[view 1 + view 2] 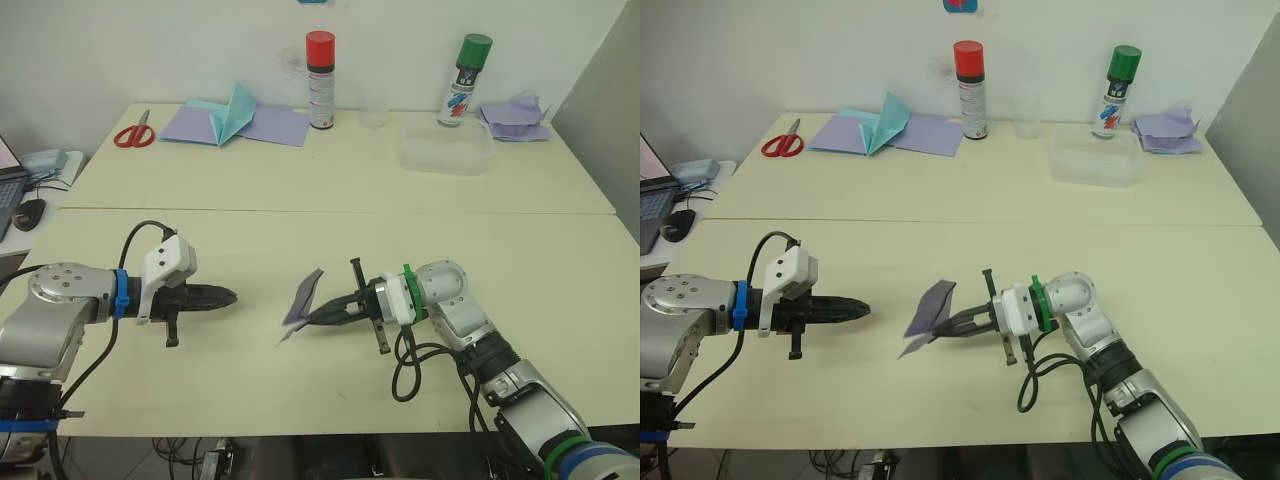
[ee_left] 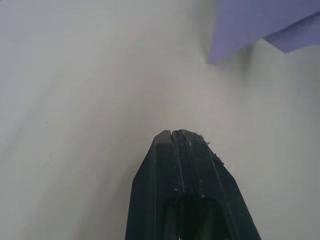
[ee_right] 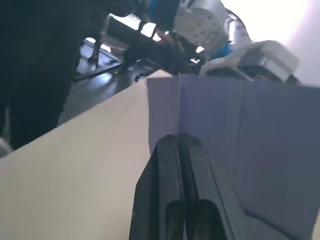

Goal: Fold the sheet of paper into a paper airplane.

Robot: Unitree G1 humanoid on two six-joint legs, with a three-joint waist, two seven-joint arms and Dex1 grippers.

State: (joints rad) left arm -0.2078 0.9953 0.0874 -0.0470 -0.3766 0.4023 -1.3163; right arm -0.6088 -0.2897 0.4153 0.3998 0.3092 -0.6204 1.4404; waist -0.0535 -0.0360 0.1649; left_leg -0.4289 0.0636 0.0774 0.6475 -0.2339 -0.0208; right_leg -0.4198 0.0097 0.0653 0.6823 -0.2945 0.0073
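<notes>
The right gripper [image 1: 322,317] is pinching the folded pale lavender sheet of paper [image 1: 301,300] upright above the cream table [image 1: 330,190], apparently turning it over to lay it back down, with the closed, empty left gripper [image 1: 228,296] nearby.

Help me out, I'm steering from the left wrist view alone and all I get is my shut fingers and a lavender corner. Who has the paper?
Observer: The right gripper does; its fingers are shut on the sheet of paper, which is folded and held up on edge over the table.
Operator: How is my gripper placed against it?
Observer: The left gripper points at the paper from the opposite side, apart from it, with bare table between.
Operator: Anything else lavender nearby?
Observer: Only far back: flat sheets under a teal paper shape, beside scissors, and a pile of paper at the right by the green-capped can.
</notes>
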